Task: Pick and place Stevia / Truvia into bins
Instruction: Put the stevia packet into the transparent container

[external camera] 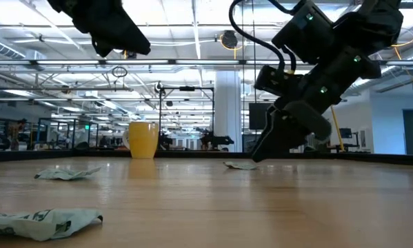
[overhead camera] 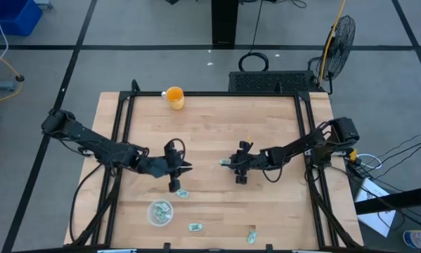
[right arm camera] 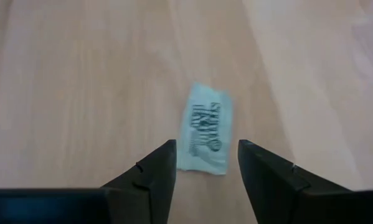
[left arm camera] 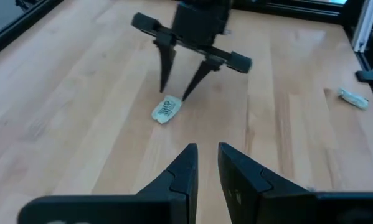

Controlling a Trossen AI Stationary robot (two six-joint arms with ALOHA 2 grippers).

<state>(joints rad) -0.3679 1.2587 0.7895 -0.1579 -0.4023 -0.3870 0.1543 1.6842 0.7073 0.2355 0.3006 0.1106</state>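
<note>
Because its fingers stand apart on either side of a green-and-white Stevia sachet [right arm camera: 203, 135] lying flat mid-desk, the right pincer [right arm camera: 205, 163] looks poised low to pinch it. Facing it, the left pincer [left arm camera: 203, 163] hovers nearly closed and empty. Nearer the front edge, the clear plastic cup [overhead camera: 159, 212] already holds sachets, others lying loose beside it. Across the bare wooden desk [overhead camera: 210, 119], a yellow mug [overhead camera: 174, 97] stands at the far edge; an open workshop lies beyond.
</note>
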